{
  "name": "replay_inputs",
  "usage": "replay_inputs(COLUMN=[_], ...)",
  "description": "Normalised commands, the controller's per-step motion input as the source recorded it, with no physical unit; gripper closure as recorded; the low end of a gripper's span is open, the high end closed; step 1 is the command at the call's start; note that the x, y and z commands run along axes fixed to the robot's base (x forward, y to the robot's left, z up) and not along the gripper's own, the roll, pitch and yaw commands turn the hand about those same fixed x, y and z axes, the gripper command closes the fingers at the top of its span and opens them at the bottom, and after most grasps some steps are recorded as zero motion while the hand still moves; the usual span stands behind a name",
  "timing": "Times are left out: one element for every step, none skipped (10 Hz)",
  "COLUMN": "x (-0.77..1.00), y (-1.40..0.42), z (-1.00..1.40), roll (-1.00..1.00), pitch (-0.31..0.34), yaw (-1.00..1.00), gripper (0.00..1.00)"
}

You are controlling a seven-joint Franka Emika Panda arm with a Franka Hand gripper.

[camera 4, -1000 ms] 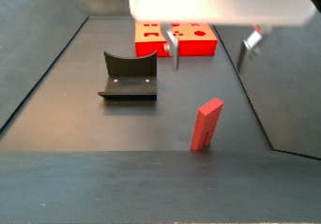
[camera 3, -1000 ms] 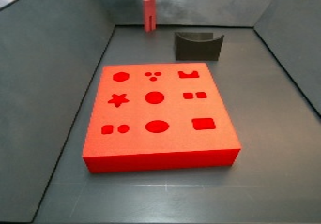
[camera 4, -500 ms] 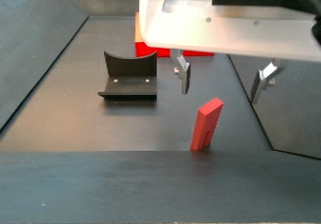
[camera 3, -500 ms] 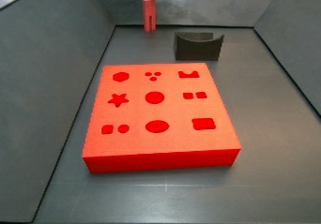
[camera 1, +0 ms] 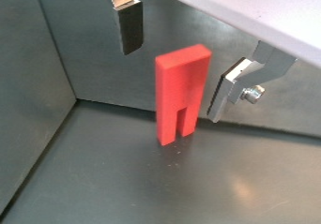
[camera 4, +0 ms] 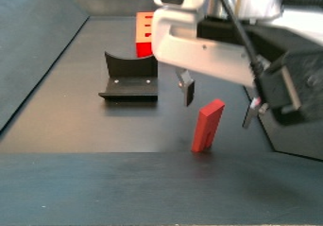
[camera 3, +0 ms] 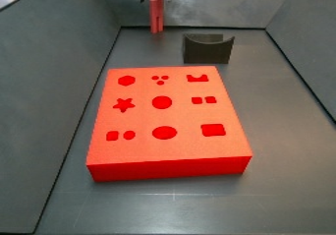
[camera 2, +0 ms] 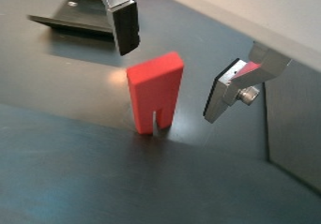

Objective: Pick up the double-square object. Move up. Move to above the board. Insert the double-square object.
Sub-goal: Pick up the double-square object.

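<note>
The double-square object (camera 1: 181,89) is a slim red peg with a slot at its foot. It stands upright on the dark floor near the far wall in a side view (camera 3: 156,16) and close to the camera in a side view (camera 4: 207,126). My gripper (camera 1: 182,57) is open above it. One finger (camera 1: 128,26) hangs on each side of the peg's top without touching it, as a wrist view (camera 2: 157,92) also shows. The board (camera 3: 184,121) is a thick red slab with shaped cutouts, lying mid-floor away from the gripper.
The fixture (camera 3: 206,47) stands on the floor beside the peg, between it and the board, and shows in a side view (camera 4: 130,76) and a wrist view (camera 2: 75,12). Grey walls enclose the floor, one close behind the peg.
My gripper has come down and toward the peg; its open fingers now flank the peg's top. The peg, board and fixture have not moved.
</note>
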Motion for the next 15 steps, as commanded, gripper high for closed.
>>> replay_inputs(x=[0.00, 0.00, 0.06, 0.26, 0.00, 0.00, 0.00, 0.00, 0.00, 0.00, 0.00, 0.00, 0.00, 0.00, 0.00], y=[0.00, 0.00, 0.00, -0.41, 0.00, 0.00, 0.00, 0.00, 0.00, 0.00, 0.00, 0.00, 0.00, 0.00, 0.00], z=[0.00, 0.00, 0.00, -0.05, 0.00, 0.00, 0.00, 0.00, 0.00, 0.00, 0.00, 0.00, 0.00, 0.00, 0.00], roll=[0.00, -0.01, 0.00, 0.19, 0.00, 0.00, 0.00, 0.00, 0.00, 0.00, 0.00, 0.00, 0.00, 0.00, 0.00], pitch=[0.000, 0.000, 0.029, 0.116, 0.000, 0.000, 0.000, 0.000, 0.000, 0.000, 0.000, 0.000, 0.000, 0.000, 0.000], yaw=[0.00, 0.00, 0.00, 0.00, 0.00, 0.00, 0.00, 0.00, 0.00, 0.00, 0.00, 0.00, 0.00, 0.00, 0.00], gripper=[0.00, 0.00, 0.00, 0.00, 1.00, 1.00, 1.00, 1.00, 1.00, 1.00, 1.00, 1.00, 1.00, 1.00, 1.00])
